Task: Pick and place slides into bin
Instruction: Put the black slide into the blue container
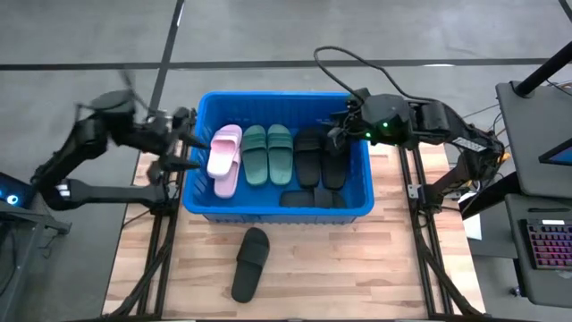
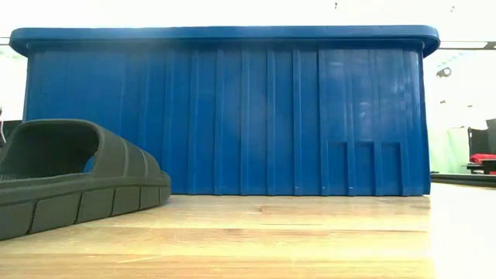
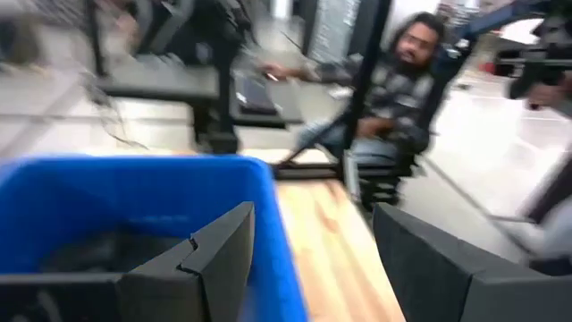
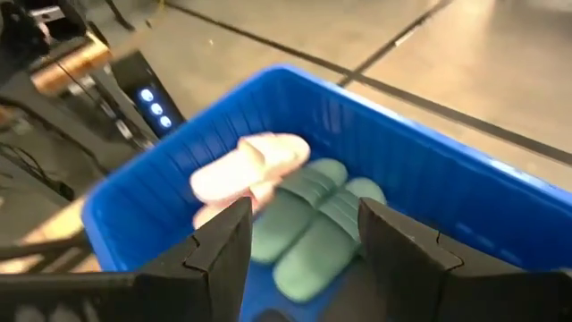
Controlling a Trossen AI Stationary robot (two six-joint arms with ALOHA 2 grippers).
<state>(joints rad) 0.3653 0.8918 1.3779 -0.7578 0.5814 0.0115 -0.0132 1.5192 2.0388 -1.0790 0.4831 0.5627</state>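
Observation:
The blue bin (image 1: 201, 201) stands at the middle of the wooden table. In it lie two pale pink slides (image 1: 223, 159), two sage green slides (image 1: 268, 154) and several black slides (image 1: 320, 159). One black slide (image 1: 250, 264) lies on its sole on the table in front of the bin; it also shows in the low view (image 2: 70, 174). My left gripper (image 1: 189, 143) is open and empty just outside the bin's left wall. My right gripper (image 1: 344, 123) is open and empty over the bin's far right part, above the black slides. Its wrist view shows the pink slides (image 4: 250, 165) and green slides (image 4: 313, 224).
A person (image 3: 393, 80) sits beyond the table, as the left wrist view shows. Bare wood (image 1: 357, 268) lies in front of the bin on both sides of the loose black slide. A keyboard (image 1: 547, 246) and a desk stand off the table's right edge.

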